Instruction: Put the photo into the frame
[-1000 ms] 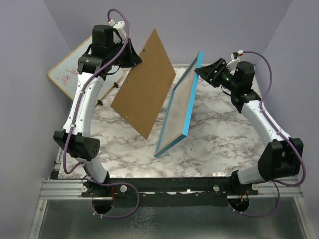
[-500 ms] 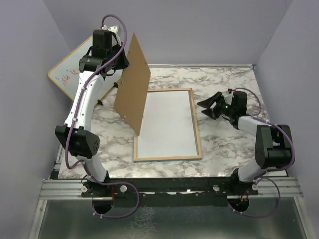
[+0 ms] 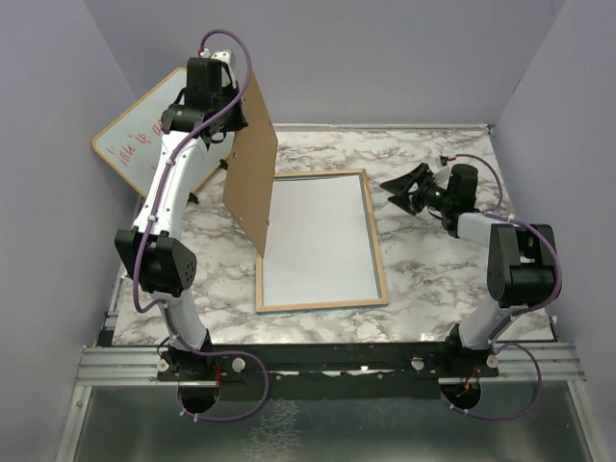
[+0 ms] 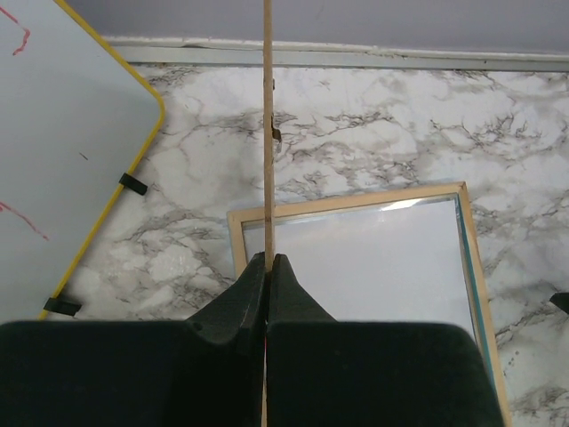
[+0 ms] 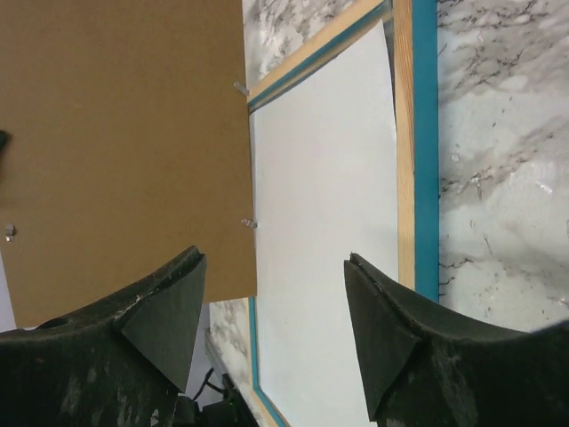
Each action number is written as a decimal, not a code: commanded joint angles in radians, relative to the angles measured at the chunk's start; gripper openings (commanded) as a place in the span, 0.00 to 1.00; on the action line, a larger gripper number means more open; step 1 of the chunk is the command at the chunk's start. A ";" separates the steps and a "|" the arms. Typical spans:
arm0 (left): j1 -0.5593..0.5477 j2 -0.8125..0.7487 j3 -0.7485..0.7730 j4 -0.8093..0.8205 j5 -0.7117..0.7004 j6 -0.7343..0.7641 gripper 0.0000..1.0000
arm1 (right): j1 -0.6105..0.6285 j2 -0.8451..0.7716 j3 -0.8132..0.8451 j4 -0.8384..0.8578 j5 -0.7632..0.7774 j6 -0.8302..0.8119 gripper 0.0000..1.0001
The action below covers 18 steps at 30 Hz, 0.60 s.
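I see left tool clamped shut on the upright board. Right tool wide open, empty, just beside frame. Frame lies back-up on bench, photo inside, white side up.

Overhead view, two wrist close-ups — frame shared

**Open from the right, walled on the left**
The brown backing board, held upright, screens the frame's left edge, and the whiteboard crowds the far-left corner. The frame's middle and right side lie unobstructed from above. Open marble table runs alongside, where the right gripper sits.
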State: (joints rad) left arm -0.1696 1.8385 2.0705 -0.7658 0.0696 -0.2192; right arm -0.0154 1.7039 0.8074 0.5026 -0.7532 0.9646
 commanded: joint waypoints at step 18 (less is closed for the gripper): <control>0.002 -0.046 0.017 0.023 0.085 -0.016 0.00 | 0.147 0.277 0.421 -0.282 0.291 -0.113 0.48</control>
State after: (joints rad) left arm -0.1696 1.8404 2.0911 -0.7742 0.1215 -0.2245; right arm 0.0956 1.9060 1.1450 0.2352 -0.5617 0.8177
